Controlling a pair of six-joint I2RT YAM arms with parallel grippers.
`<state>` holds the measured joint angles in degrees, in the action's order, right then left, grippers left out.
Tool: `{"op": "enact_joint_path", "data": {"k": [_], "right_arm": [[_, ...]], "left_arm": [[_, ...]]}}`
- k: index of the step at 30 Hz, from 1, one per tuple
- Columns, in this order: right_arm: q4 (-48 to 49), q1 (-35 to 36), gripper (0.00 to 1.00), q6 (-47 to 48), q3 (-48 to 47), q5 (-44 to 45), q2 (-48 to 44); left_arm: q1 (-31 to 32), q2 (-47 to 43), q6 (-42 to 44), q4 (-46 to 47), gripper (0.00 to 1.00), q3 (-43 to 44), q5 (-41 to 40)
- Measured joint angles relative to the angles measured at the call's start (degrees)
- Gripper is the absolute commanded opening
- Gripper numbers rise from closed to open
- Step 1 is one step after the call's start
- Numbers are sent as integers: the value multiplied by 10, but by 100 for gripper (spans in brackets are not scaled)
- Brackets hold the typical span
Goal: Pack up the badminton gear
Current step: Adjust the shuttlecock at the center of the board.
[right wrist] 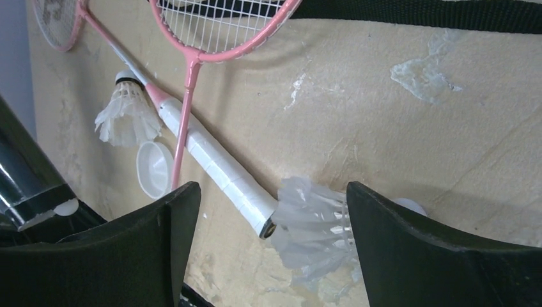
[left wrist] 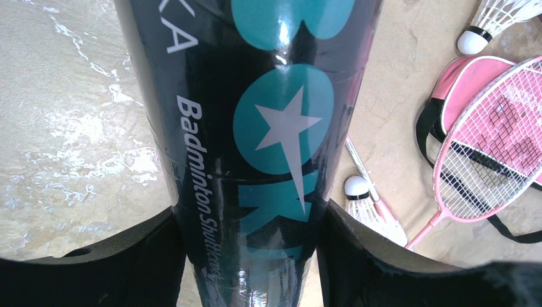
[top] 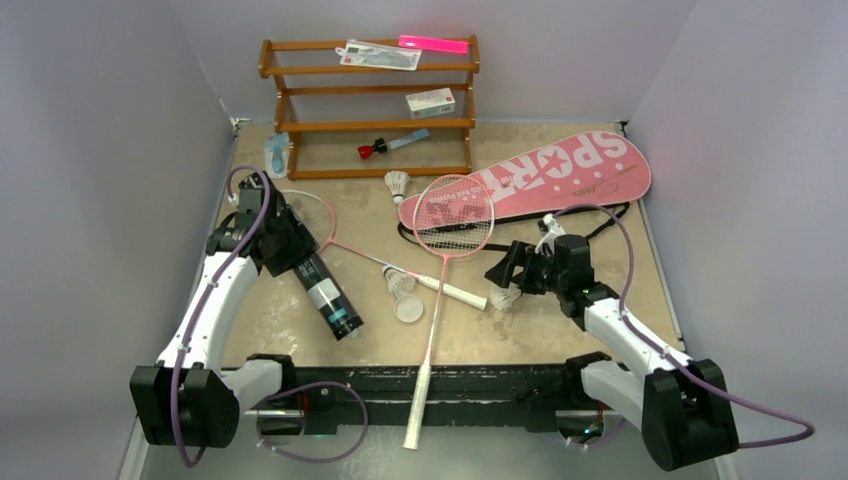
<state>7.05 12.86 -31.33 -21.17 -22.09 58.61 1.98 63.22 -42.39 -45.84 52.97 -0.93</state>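
Observation:
My left gripper point(top: 277, 243) is shut on the long black tube point(top: 326, 292), whose teal-printed body point(left wrist: 255, 128) fills the gap between the fingers; its far end points to the table's near edge, slanting right. A white lid point(top: 408, 308) and a shuttlecock point(top: 398, 282) lie just right of the tube. My right gripper point(top: 510, 277) is open over another shuttlecock point(right wrist: 313, 233), which lies between the fingers point(right wrist: 383, 243) beside a racket's white handle end point(right wrist: 220, 176). Two pink rackets point(top: 455, 215) point(top: 310, 212) lie crossed. The pink SPORT bag point(top: 545, 172) lies at the back right. A third shuttlecock point(top: 398, 184) stands near the shelf.
A wooden shelf point(top: 370, 125) at the back holds a white box point(top: 431, 102), a red-capped blue tool point(top: 392, 144) and flat packets. The long racket's handle point(top: 417, 410) overhangs the near edge between the arm bases. Grey walls close in both sides.

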Motion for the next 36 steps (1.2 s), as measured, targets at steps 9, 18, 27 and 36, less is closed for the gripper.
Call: {"op": "enact_joint_path", "data": {"k": [9,18,27,36], "right_arm": [[-103,3,86,23,-23,43,-30],[-191,4,95,8,-61,115,-67],[-314,6,75,-228,-66,221,-182],[-339,6,69,-493,-48,262,-147]], "left_arm": [[0,-2,0,0,45,0,0],[0,-2,0,0,45,0,0],[0,-2,0,0,45,0,0],[0,-10,0,0,45,-1,0]]}}
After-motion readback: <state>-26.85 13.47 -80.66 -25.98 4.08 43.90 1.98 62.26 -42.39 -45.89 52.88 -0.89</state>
